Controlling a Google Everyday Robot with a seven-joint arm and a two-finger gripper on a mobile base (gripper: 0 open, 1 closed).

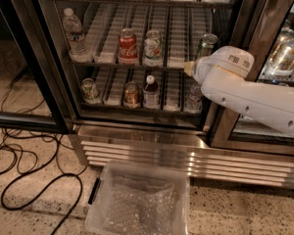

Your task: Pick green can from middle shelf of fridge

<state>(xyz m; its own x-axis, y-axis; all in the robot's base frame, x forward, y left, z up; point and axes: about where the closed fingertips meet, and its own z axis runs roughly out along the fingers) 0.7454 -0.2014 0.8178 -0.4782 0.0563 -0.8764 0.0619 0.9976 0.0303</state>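
The fridge (pixel 142 153) stands open in front of me. The green can (pixel 206 44) stands upright at the right end of the middle shelf (pixel 179 33), near the shelf's front edge. My gripper (pixel 189 68) is at the tip of the white arm (pixel 245 94), which reaches in from the right. It sits just below and left of the green can, at the level of the shelf's front edge. The arm's housing covers most of the gripper.
On the same shelf stand a water bottle (pixel 74 33), a red Coca-Cola can (pixel 128 45) and a mostly white can (pixel 152 47). Cans and bottles stand on the shelf below (pixel 137 94). A clear plastic bin (pixel 139 202) sits on the floor, with black cables (pixel 34 180) to its left.
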